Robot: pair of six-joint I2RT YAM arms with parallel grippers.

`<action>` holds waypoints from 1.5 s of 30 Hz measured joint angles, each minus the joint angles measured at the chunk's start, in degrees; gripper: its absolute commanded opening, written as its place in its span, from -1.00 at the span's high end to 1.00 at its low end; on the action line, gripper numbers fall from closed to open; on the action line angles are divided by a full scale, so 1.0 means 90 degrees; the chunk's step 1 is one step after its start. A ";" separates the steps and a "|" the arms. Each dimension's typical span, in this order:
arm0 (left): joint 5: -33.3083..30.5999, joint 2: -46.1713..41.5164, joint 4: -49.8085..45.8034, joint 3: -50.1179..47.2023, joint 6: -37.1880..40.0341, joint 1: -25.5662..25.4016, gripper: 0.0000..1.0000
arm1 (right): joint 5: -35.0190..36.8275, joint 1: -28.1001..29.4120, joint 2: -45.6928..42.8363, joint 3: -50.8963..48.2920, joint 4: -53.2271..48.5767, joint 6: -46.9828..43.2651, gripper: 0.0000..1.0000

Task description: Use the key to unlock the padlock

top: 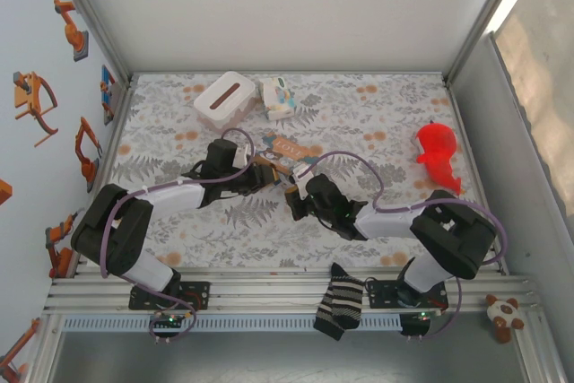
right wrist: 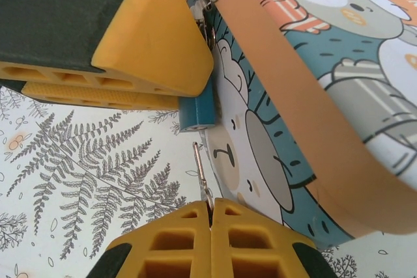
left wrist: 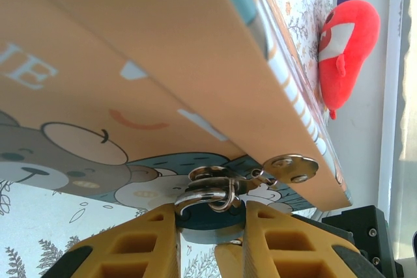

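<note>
small blue padlock [right wrist: 197,114], silver shackle, hangs off the box [left wrist: 130,63] clasp at mid-bench [top: 377,123] (fern-print cloth, white walls around). left gripper [left wrist: 210,224] is clamped on its body. right gripper [right wrist: 210,209] is pinched together on the thin key [right wrist: 202,170], tip just short of the padlock.

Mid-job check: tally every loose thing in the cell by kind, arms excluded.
boxes: 2 (printed box, white box)
soft toys: 2 (red toy, small brown-and-white toy)
padlock: 1
key: 1
striped sock: 1
small white-and-teal item, kind unclear: 1
Total: 8
</note>
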 measured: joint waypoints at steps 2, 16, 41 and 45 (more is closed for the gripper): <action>-0.0010 0.0000 -0.0002 0.0000 0.0000 0.0002 0.52 | 0.0027 0.0007 0.0002 0.0002 0.0002 0.0007 1.00; -0.0058 0.0058 0.0000 0.0000 0.0000 0.0002 0.52 | 0.0138 0.0053 0.0180 0.0083 0.0165 0.0112 1.00; -0.0092 0.0061 0.0002 0.0000 0.0000 0.0002 0.52 | 0.0345 0.0090 0.0333 0.0219 0.0092 0.0114 1.00; -0.0092 0.0061 0.0002 0.0000 0.0000 0.0002 0.52 | 0.0352 0.0090 0.0372 0.0282 0.0087 0.0114 1.00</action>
